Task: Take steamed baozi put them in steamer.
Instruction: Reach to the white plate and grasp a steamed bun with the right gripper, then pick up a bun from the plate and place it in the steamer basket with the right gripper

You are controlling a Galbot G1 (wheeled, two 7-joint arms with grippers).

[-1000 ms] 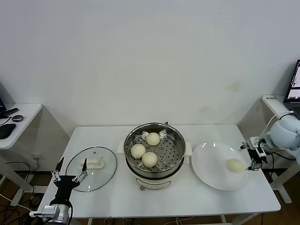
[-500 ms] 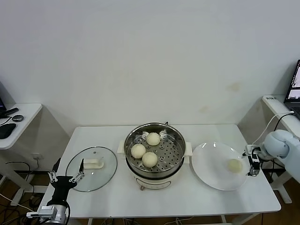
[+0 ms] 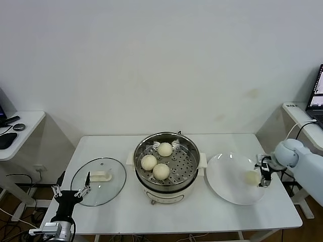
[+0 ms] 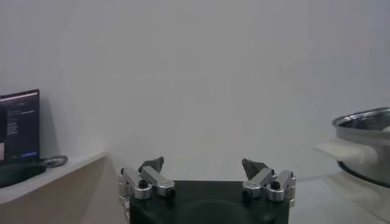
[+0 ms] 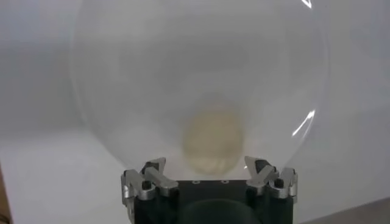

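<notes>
One bun on the plate, three in the steamer.

Nearest, the left gripper (image 3: 70, 192) is held spread wide and empty off the table's (image 3: 126, 212) front left corner, before the round glass lid (image 3: 98, 181). On the flat white plate (image 3: 227, 186) a round cream-white steamed bun (image 3: 251, 177) is flanked by the parted fingers of the right gripper (image 3: 262, 173); contact cannot be told. Behind, three more buns (image 3: 161, 171) are seated on the perforated tray of the round stainless-steel steamer (image 3: 166, 138).

cream-white baozi (image 3: 251, 177), white plate (image 3: 227, 187), shiny perforated steamer (image 3: 187, 164).
</notes>
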